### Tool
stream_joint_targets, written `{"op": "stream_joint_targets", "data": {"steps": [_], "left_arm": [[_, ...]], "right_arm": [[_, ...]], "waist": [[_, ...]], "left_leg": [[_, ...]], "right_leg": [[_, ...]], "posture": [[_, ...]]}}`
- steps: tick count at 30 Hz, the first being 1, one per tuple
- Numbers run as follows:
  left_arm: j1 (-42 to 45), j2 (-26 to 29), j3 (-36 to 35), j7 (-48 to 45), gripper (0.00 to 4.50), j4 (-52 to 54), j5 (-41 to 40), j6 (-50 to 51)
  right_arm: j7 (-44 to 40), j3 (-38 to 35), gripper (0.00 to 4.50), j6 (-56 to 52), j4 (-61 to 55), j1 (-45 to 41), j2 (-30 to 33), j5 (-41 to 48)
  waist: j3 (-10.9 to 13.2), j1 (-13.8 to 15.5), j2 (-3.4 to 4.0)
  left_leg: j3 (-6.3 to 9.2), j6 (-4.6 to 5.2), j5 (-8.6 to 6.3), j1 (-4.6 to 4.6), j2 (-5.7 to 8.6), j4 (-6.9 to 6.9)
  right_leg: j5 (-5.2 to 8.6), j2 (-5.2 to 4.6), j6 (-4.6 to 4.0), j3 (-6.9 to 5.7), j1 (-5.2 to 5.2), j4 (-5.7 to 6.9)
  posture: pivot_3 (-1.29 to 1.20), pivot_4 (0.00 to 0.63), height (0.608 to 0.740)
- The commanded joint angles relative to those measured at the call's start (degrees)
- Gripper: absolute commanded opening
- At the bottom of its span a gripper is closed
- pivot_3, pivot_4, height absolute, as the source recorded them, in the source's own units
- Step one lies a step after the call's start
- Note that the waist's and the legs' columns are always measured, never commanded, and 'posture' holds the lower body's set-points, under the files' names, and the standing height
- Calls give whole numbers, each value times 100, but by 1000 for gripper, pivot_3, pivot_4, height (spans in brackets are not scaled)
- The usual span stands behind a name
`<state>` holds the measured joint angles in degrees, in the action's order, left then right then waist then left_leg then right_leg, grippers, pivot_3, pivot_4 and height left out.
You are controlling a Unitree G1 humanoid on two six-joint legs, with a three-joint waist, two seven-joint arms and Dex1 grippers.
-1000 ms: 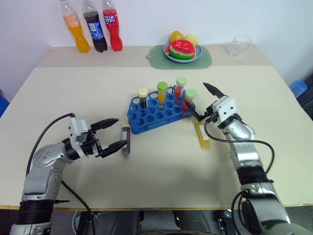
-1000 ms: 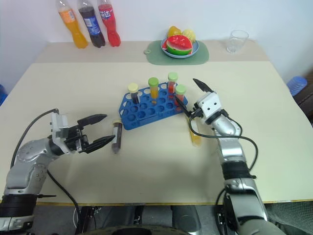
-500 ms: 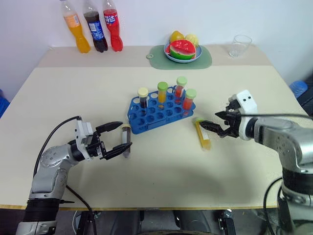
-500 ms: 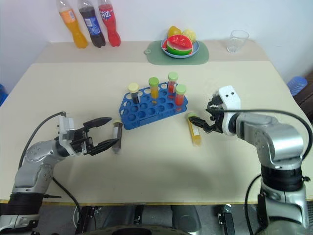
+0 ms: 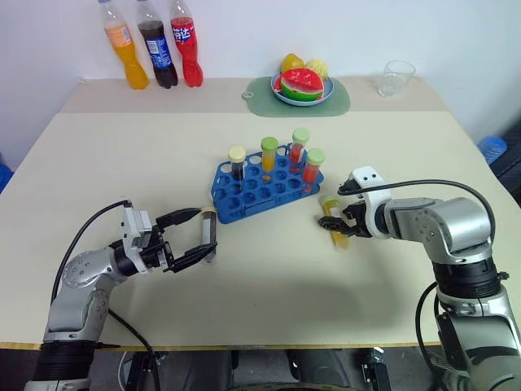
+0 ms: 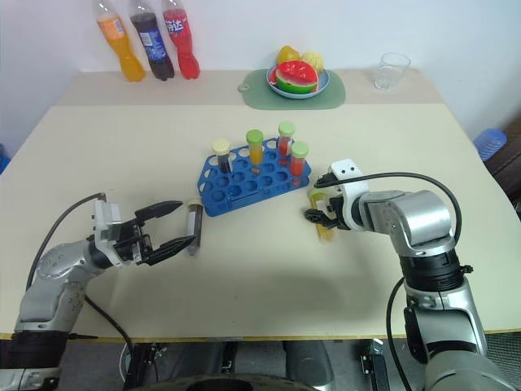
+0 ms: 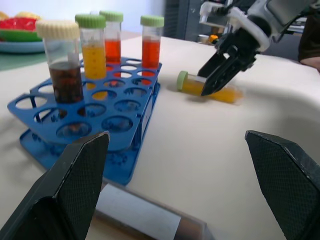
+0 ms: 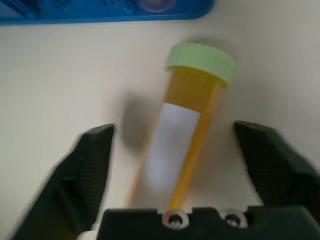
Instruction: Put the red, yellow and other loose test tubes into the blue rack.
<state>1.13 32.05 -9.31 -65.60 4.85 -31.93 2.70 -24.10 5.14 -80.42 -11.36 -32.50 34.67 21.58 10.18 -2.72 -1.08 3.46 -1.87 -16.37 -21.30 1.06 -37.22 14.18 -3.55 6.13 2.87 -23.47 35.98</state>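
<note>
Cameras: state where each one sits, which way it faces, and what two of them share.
Head eye views: look forward and down at the beige table, with both arms.
Left wrist view: looks level past the open left claw at the bright blue plastic test-tube rack.
Right wrist view: looks down between its black fingers at the lying yellow-liquid green-capped tube.
Shared: the left wrist view also shows that tube, under the right claw.

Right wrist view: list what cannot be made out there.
- Yellow tube: its bottom end is hidden behind the right pincer's base.
- Tube's white label: blurred, any print unreadable.
- Blue rack: cut off by the picture's edge, just one border strip visible, so its holes and standing tubes are out of sight.
</note>
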Motion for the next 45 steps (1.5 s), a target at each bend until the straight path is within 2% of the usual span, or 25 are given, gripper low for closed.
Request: {"op": "stream_joint_targets", "data": {"steps": [1,3,4,8,10,14,17,23,28,35,45], "left_arm": [[-88,82,-213,48,4500,208,-101,-46],[-102,95,-235,50,4500,222,-112,-33],[-103,100,-241,58,4500,233,-111,-25],[-90,107,-250,106,4500,244,-77,-32],[-83,106,-248,109,4500,230,-76,-34],[-55,97,-237,96,4500,179,-74,-36],[4,92,-235,84,4500,102,-60,-51],[3,11,-154,209,4500,187,-36,-17],[-12,3,-134,288,4500,265,-41,24],[-116,48,-204,353,4500,364,-71,59],[-222,103,-284,422,4500,473,-115,83]], "right_arm": [[-8,416,2079,454,270,99,-3,-238],[-67,544,1052,648,288,98,39,-341],[-110,643,814,848,260,137,95,-429],[-562,1175,814,1908,32,366,560,-821],[-938,799,814,2689,-119,598,394,-555],[-2294,57,814,4507,-493,1037,-97,316],[-2928,-30,814,4937,-443,1103,-358,706],[-2491,-84,814,7138,705,731,-1841,231],[-1733,-323,814,8633,2463,74,-2615,-365],[-1453,-462,814,10064,4066,-270,-2922,-786],[-1392,-376,814,10621,4718,-265,-3051,-1017]], "waist": [[-8,-4,-13],[-10,3,-16],[-12,2,-20],[-15,11,-25],[-17,13,-30],[-9,-9,-22],[15,25,12],[21,21,12],[22,25,14],[28,20,23],[28,16,24]], "left_leg": [[0,0,0,3,0,0],[1,0,0,3,-2,-2],[1,0,0,3,-3,-2],[1,0,0,1,-7,-2],[0,0,0,1,-8,-2],[-2,0,-1,-3,-22,4],[-1,0,-1,-9,-39,6],[1,-1,0,-9,-34,4],[-1,-4,1,-10,-31,6],[-1,-5,1,-15,-14,16],[0,-5,2,-9,-12,14]], "right_leg": [[0,0,-1,0,2,0],[0,2,-1,0,3,0],[0,2,-1,0,3,0],[0,2,0,0,2,-1],[0,2,0,0,2,-2],[-9,16,16,0,-1,-7],[-9,31,15,0,-9,-5],[-11,24,12,-2,-8,-5],[-16,17,7,-1,-19,4],[-16,0,5,-1,-24,3],[-16,0,6,0,-21,8]], "posture": [[0,150,740],[0,150,740],[0,150,740],[0,150,740],[0,150,740],[0,150,740],[0,150,740],[0,150,740],[0,150,740],[0,150,740],[0,150,740]]}}
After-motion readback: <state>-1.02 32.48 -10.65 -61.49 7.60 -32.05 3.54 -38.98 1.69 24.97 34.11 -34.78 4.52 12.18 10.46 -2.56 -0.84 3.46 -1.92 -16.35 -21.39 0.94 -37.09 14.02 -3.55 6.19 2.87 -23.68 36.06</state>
